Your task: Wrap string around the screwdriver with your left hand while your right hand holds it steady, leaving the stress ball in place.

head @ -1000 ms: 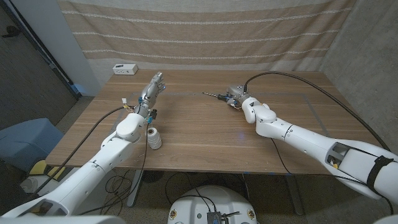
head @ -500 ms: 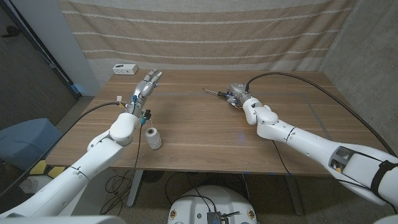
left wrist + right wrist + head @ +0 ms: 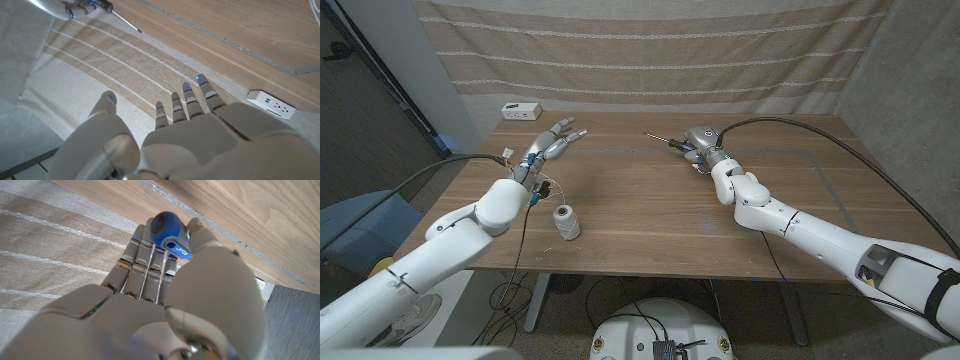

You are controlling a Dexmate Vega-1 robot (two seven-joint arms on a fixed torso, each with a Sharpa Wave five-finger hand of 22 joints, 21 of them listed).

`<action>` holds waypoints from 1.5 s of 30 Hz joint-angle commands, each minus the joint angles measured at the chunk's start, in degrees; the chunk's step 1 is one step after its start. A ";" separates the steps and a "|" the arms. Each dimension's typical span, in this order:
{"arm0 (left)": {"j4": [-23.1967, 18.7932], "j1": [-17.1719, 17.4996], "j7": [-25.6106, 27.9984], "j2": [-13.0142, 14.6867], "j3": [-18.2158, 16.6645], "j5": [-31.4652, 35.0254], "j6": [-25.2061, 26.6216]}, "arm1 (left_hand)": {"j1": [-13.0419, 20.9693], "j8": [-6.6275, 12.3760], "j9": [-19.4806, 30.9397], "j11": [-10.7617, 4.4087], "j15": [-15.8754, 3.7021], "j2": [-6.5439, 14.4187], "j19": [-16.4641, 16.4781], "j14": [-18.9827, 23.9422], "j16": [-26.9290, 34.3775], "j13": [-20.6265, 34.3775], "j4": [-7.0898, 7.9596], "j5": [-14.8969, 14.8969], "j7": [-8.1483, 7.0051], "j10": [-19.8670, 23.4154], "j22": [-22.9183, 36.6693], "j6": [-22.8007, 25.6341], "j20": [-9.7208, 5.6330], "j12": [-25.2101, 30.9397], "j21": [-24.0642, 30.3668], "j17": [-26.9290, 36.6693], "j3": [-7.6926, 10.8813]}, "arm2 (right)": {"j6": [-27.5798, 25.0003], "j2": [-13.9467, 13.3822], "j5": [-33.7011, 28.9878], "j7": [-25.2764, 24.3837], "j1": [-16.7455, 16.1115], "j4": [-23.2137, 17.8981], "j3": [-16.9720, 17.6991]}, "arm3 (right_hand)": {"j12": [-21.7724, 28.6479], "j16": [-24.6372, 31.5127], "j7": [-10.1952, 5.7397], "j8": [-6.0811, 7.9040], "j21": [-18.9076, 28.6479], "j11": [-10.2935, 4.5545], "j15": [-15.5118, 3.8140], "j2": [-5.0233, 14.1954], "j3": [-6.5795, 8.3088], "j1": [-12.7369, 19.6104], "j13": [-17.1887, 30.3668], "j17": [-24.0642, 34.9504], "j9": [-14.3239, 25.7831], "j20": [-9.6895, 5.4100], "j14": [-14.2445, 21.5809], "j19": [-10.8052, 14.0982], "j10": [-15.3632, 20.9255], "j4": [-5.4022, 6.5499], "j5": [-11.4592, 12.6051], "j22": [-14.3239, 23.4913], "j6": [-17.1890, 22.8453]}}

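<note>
Screwdriver [image 3: 672, 143] sitting upper centre of head frame, handle mostly hidden inside right hand [image 3: 700, 148], thin shaft poking out leftward. Blue handle end [image 3: 167, 233] showing between curled fingers [image 3: 148, 255] gripping it. Left hand [image 3: 549, 142] hovering upper left, fingers spread, holding nothing. String spool [image 3: 566, 222] standing lower left on table [image 3: 640, 210].
</note>
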 commanded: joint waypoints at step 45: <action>-34.60 -15.92 -41.28 27.23 19.85 31.21 52.22 | 16.00 0.90 1.09 1.51 2.60 -4.90 15.99 0.76 -1.00 2.65 -2.87 3.09 -3.11 1.14 0.30 3.21 2.00 1.08 5.57 0.90 -1.05 | -4.04 -1.67 -7.01 -0.65 -7.71 -11.59 3.76 | 2.57 -1.14 -5.37 0.28 2.60 -5.58 -12.13 5.67 0.55 6.10 2.62 2.18 0.42 -0.12 7.25 -1.29 5.62 1.00 0.66 0.16 8.61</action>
